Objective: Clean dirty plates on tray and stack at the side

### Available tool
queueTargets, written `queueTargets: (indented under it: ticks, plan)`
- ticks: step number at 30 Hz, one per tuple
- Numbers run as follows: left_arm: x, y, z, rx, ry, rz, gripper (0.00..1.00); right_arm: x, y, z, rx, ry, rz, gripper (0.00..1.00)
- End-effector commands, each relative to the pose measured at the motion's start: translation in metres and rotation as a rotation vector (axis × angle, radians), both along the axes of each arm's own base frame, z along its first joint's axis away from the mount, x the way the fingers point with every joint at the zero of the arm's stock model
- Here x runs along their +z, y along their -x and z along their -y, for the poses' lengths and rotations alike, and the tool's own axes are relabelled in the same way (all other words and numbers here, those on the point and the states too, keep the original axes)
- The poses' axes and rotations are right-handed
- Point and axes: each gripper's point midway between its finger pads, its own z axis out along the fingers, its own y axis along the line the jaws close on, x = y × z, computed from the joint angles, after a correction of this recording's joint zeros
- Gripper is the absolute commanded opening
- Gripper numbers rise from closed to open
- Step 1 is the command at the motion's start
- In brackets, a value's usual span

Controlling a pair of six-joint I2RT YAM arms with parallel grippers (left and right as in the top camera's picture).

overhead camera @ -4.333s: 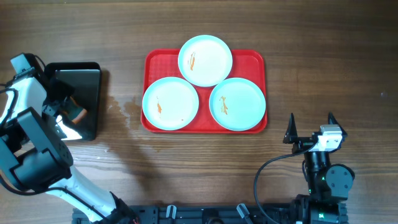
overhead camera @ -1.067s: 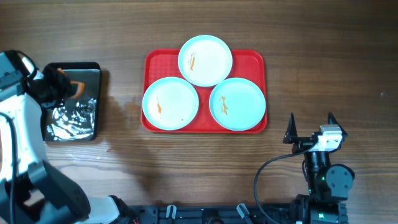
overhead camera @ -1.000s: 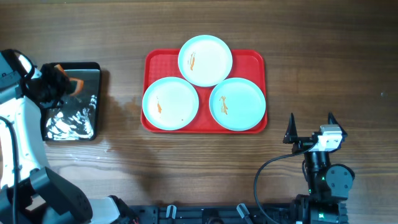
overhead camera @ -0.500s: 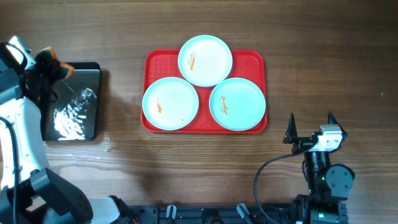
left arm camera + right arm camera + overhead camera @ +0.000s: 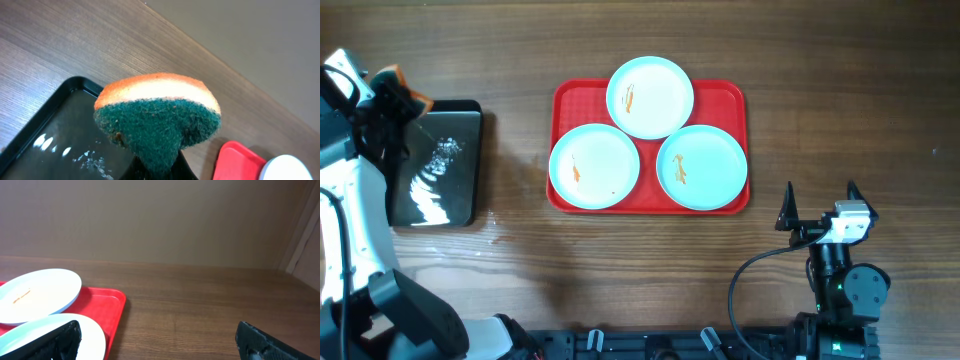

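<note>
Brown wood-grain table [image 5: 820, 80], seen from the robot's side.

- Red tray [image 5: 565, 95] sits at the middle of the table, a little toward 12 o'clock.
- Three plates [image 5: 650, 96] lie on it in a triangle. One is at the tray's 12 o'clock and overlaps the far rim. The other two are at 7 and 5 o'clock, side by side with their rims close together.
- Each plate shows a small orange smear left of its centre.
- Black tray [image 5: 460, 190] is at the table's 9 o'clock, well apart from the red one. It holds a wet sheen and white flecks.
- Left gripper [image 5: 390, 95] is up over the black tray's 11 o'clock corner, with a sponge [image 5: 157, 117] pinched between its fingers.
- The sponge has an orange layer on top and a green scouring face toward the wrist camera. It is squeezed narrow at the grip and clear of the black tray's surface.
- Right gripper [image 5: 819, 205] is at the table's 4 o'clock, near the red tray's 5 o'clock corner but apart from it. Its fingers are spread wide and hold nothing.
- The right wrist view shows two plates on the red tray, off to the gripper's left.
</note>
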Motion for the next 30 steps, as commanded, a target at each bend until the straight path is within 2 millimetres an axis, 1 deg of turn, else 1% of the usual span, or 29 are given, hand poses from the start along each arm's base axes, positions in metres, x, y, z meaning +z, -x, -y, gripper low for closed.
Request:
queueTargets:
  ticks: [1,3,4,6,7,8,11,13,14,15,16,17,18,19,21,22,23,24,25,26,27,28,29,30]
  plan:
    - [-0.073,0.005,0.007,-0.058,0.043,-0.134,0.04,0.001,0.000,0.004,-0.018,0.009,0.005,1.00]
    - [-0.097,0.009,0.007,-0.055,0.076,-0.188,0.04,0.001,0.000,0.004,-0.018,0.009,0.005,1.00]
    - [-0.102,0.010,0.007,-0.053,0.086,-0.203,0.04,0.001,0.000,0.004,-0.018,0.009,0.005,1.00]
    - [-0.099,0.010,0.008,-0.056,0.086,-0.197,0.04,0.001,0.000,0.004,-0.018,0.009,0.005,1.00]
    - [-0.092,0.009,0.009,-0.059,0.080,-0.178,0.04,0.001,0.000,0.004,-0.018,0.009,0.005,1.00]
    - [-0.078,0.006,0.009,-0.068,0.067,-0.137,0.04,0.001,0.000,0.004,-0.018,0.009,0.005,1.00]
    - [-0.019,0.000,0.012,-0.100,0.006,0.030,0.04,0.001,0.000,0.004,-0.018,0.010,0.005,1.00]
    - [0.016,0.000,0.013,-0.101,-0.051,0.116,0.04,0.001,0.000,0.004,-0.018,0.009,0.005,1.00]
    - [0.025,0.001,0.013,-0.101,-0.067,0.140,0.04,0.001,0.000,0.004,-0.018,0.010,0.005,1.00]
    - [0.030,0.001,0.013,-0.101,-0.074,0.151,0.04,0.001,0.000,0.004,-0.018,0.010,0.005,1.00]
    - [0.029,0.002,0.013,-0.101,-0.073,0.149,0.04,0.001,0.000,0.004,-0.018,0.009,0.005,1.00]
    - [0.021,0.002,0.014,-0.109,-0.071,0.128,0.04,0.001,0.000,0.004,-0.018,0.010,0.005,1.00]
    - [0.007,0.002,0.014,-0.128,-0.078,0.099,0.04,0.001,0.000,0.004,-0.018,0.009,0.005,1.00]
    - [-0.012,0.003,0.014,-0.142,-0.078,0.059,0.04,0.001,0.000,0.004,-0.018,0.010,0.005,1.00]
    - [-0.065,0.010,0.011,-0.142,-0.058,-0.052,0.04,0.001,0.000,0.004,-0.018,0.009,0.005,0.99]
    - [-0.098,0.017,0.007,-0.116,-0.042,-0.133,0.04,0.001,0.000,0.004,-0.018,0.009,0.005,1.00]
    - [-0.126,0.025,0.005,-0.096,-0.021,-0.206,0.04,0.001,0.000,0.004,-0.018,0.009,0.005,1.00]
    - [-0.147,0.033,0.003,-0.088,0.008,-0.262,0.04,0.001,0.000,0.004,-0.018,0.009,0.005,1.00]
    - [-0.152,0.035,0.000,-0.080,0.015,-0.271,0.04,0.001,0.000,0.004,-0.018,0.010,0.005,1.00]
    - [-0.149,0.035,-0.005,-0.069,0.013,-0.263,0.04,0.001,0.000,0.004,-0.018,0.010,0.005,1.00]
    - [-0.138,0.034,-0.009,-0.067,0.013,-0.232,0.04,0.001,0.000,0.004,-0.018,0.009,0.005,1.00]
    - [-0.109,0.028,-0.012,-0.083,0.015,-0.145,0.04,0.001,0.000,0.004,-0.018,0.009,0.005,1.00]
    - [-0.087,0.024,-0.012,-0.102,0.016,-0.081,0.04,0.001,0.000,0.004,-0.018,0.009,0.005,1.00]
    - [-0.058,0.020,-0.011,-0.128,0.007,0.006,0.04,0.001,0.000,0.004,-0.018,0.010,0.005,1.00]
